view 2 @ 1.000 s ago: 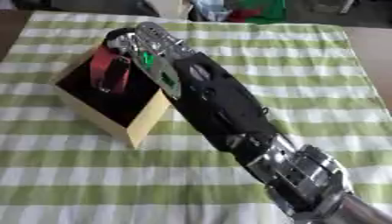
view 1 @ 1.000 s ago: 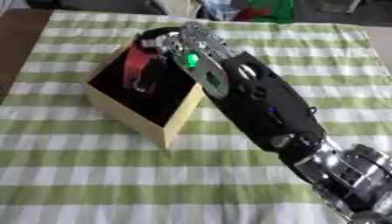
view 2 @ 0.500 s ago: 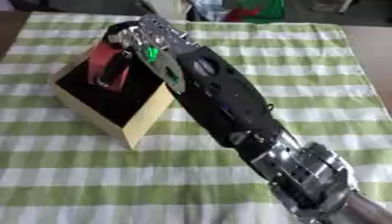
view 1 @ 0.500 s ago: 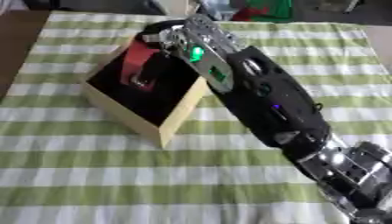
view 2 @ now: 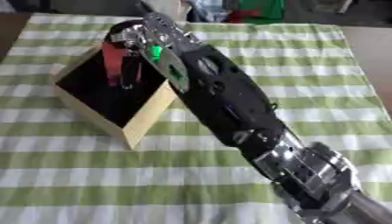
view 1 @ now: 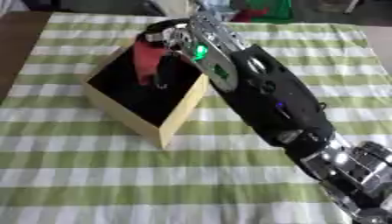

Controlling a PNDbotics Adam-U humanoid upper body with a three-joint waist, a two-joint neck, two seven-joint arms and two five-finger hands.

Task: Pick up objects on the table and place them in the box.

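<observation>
Your right hand is reaching in from the lower right, across the striped worktop, and hanging over the far corner of the box. Its fingers are curling round the top of a red object, so the hand is clamped on it at the upper end. The red object is dangling down inside the box's dark opening, with a darker strip hanging alongside it; you cannot tell whether that strip is part of the same item, or whether the lower end is touching the box floor.

Judging by the way it is hanging straight from the grip, the red object is looking soft and light, more like cloth or a strap than anything stiff. Something that limp is likely to sag and swing, so holding it near the top, as you are doing, is keeping the rest clear of the box wall. Expect it to fold on itself when released rather than stand.

The box is sitting turned at an angle on the worktop, its pale wall facing you. Your left hand is not showing in either view.
</observation>
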